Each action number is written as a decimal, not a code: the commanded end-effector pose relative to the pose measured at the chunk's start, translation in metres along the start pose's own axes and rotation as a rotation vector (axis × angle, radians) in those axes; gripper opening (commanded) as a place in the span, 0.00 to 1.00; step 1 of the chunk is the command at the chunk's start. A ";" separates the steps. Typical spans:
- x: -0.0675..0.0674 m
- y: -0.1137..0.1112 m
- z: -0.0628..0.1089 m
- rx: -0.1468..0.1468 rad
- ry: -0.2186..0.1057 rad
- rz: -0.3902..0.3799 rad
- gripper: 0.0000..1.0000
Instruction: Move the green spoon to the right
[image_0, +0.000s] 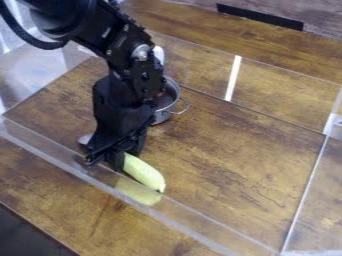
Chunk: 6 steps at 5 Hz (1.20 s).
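The green spoon (144, 177) lies on the wooden table near the front clear wall, showing as a yellow-green strip slanting down to the right. My black gripper (112, 153) points steeply down over the spoon's upper left end. Its fingers are shut on that end and hide it. The arm rises behind the gripper toward the top left.
A small metal pot (167, 99) stands just behind the arm, with a white-handled utensil (158, 50) poking up beside it. Clear acrylic walls (201, 232) ring the table; the front one runs close below the spoon. Bare wood (254, 150) stretches to the right.
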<state>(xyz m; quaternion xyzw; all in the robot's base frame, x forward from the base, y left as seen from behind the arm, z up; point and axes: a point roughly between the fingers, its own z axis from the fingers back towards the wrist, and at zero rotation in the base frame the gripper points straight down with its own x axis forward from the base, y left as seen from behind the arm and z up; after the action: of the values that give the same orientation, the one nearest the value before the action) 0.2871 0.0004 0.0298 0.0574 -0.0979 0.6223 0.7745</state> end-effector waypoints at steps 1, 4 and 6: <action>-0.015 -0.012 0.026 -0.054 0.003 -0.077 0.00; -0.064 -0.032 0.045 -0.101 0.006 -0.188 0.00; -0.068 -0.030 0.051 -0.111 -0.026 -0.196 0.00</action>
<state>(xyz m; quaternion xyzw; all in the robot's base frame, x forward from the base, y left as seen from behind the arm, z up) 0.2914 -0.0740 0.0478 0.0575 -0.1166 0.5424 0.8300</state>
